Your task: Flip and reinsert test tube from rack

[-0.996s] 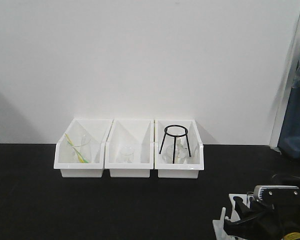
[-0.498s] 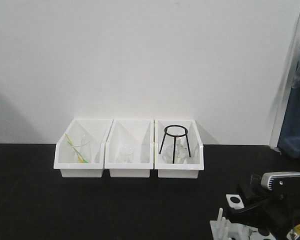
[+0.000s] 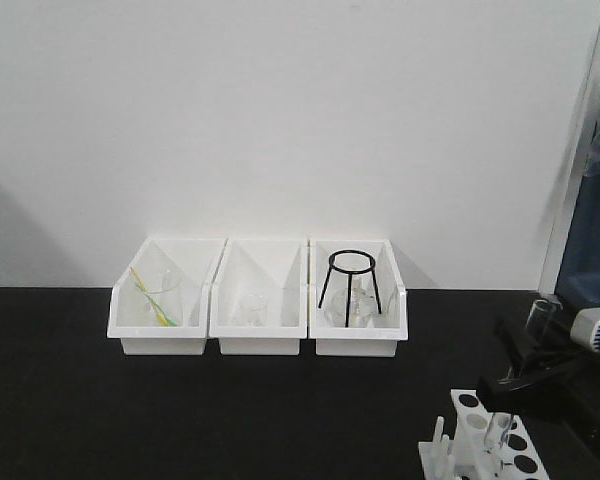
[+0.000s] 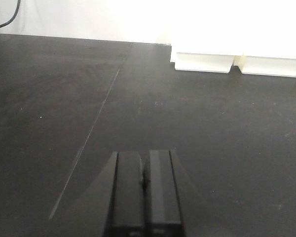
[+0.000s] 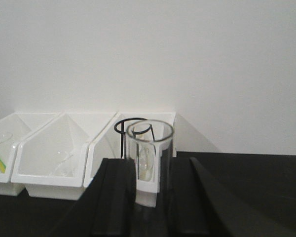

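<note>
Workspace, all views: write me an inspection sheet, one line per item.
Surface: black tabletop; a seam line shows in the left wrist view.
Job's things: test tube held in the right gripper, open rim up; rack at the front right holds no second tube.
Clutter: three white bins by the wall, with glassware and a black tripod stand.
Grippers: right gripper shut on the test tube; left gripper shut, empty, over bare table.
Cables: one dark cable at the far table edge.
Surroundings: white wall; blue object at right.
</note>
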Tool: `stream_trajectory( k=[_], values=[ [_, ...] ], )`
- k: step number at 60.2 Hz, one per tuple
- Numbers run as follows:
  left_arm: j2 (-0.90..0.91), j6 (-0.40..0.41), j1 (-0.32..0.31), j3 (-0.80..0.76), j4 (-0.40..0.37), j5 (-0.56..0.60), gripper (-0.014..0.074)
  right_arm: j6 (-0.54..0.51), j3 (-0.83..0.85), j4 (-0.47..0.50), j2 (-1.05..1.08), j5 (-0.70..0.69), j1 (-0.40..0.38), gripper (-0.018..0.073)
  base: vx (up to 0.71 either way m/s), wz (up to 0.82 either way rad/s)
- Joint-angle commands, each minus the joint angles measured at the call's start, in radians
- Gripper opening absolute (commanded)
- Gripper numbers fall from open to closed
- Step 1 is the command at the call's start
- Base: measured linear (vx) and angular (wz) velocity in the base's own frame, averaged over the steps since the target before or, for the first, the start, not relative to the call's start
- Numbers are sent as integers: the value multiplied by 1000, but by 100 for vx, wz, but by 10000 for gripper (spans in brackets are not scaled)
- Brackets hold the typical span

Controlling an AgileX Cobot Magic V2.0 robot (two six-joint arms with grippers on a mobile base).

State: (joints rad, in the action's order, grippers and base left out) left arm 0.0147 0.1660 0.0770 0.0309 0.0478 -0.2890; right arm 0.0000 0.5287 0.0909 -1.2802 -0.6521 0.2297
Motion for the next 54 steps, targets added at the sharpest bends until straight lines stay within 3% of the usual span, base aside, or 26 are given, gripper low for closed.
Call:
stream_trajectory(
  k=[1, 16, 26, 54],
  values=[
    [13, 0, -7, 1, -4, 86, -6, -8, 27, -13, 63, -52, 1, -8, 0, 0],
    [13, 0, -7, 1, -4, 86, -6, -46, 71, -13, 132, 96, 1, -8, 0, 0],
    [13, 0, -7, 1, -4, 86, -6, -156, 160, -27, 138, 234, 1, -8, 0, 0],
    [13, 0, -7, 1, -4, 86, -6, -827, 208, -225, 138, 564, 1, -8, 0, 0]
  ],
)
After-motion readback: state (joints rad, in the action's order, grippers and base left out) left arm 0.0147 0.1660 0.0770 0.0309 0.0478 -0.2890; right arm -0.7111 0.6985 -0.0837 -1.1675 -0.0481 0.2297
